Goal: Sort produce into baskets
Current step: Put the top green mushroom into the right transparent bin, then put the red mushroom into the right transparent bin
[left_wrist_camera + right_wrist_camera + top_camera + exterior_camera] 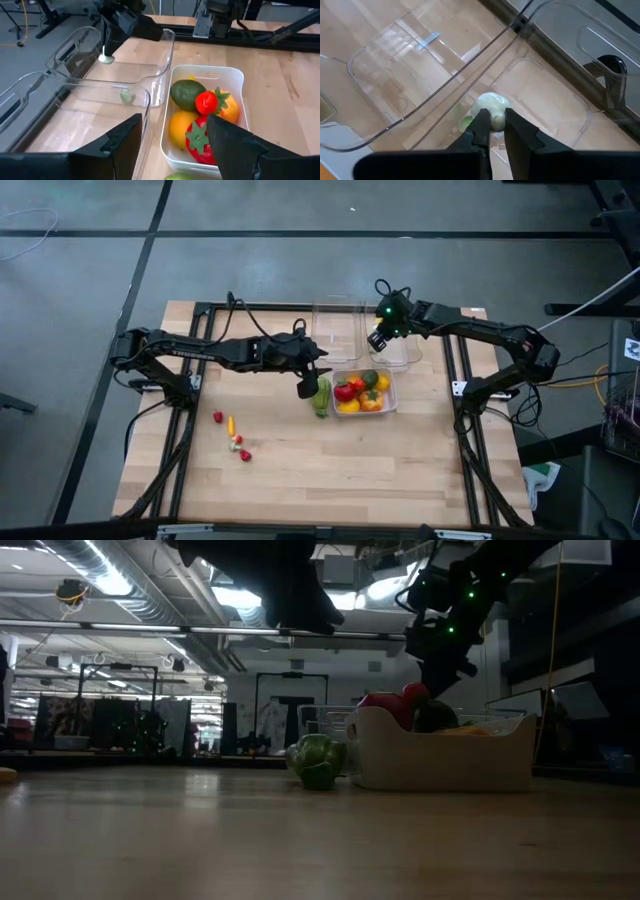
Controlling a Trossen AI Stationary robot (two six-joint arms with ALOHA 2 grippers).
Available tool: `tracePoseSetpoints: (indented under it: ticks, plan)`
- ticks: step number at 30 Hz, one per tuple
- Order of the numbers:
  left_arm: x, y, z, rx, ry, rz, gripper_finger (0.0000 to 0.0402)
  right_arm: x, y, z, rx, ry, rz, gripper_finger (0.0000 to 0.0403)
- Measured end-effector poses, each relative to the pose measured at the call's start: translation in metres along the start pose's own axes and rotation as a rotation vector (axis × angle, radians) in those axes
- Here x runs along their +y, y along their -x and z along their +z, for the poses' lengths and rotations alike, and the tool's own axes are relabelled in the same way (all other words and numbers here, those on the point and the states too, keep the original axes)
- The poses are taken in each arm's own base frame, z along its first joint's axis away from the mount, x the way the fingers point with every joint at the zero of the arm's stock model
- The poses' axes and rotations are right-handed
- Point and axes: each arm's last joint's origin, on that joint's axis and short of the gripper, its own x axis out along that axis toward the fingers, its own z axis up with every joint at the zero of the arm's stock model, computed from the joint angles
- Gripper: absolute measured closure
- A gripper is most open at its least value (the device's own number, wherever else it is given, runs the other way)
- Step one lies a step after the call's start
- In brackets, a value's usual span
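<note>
My right gripper is shut on a small pale whitish-green round piece and hovers over the right one of two clear tubs at the table's far middle. A small green bit lies on the tub floor below it. The left clear tub stands beside it. A whitish tub holds red, orange, yellow and dark green pieces. My left gripper is open and empty, above the table just left of the whitish tub. A long green ribbed piece lies on the table by it. My right gripper pinches the pale round piece between its two fingertips, which come from above and point down. The piece hangs at the fingers' free ends, also seen in the left wrist view, clear of the tub floor.
Several tiny red, yellow and green bits lie loose on the wooden table at the near left. In the low view the green ribbed piece rests against the whitish tub's wall. Black frame rails run along the table's far and side edges.
</note>
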Motion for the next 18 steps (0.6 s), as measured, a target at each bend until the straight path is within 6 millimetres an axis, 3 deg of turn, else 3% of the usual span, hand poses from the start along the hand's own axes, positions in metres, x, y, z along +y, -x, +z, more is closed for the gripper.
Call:
tracePoseSetpoints:
  ticks: [9, 18]
  plan:
    - [0.0001, 0.0, -0.0003, 0.003, -0.001, 0.001, 0.0182, -0.0006, 0.0001, -0.005, 0.05, 0.007, -0.007, 0.0356]
    - [-0.0002, 0.0, -0.0003, 0.003, -0.001, 0.0, 0.0182, -0.0008, 0.0002, -0.0065, 0.066, 0.009, -0.009, 0.0268]
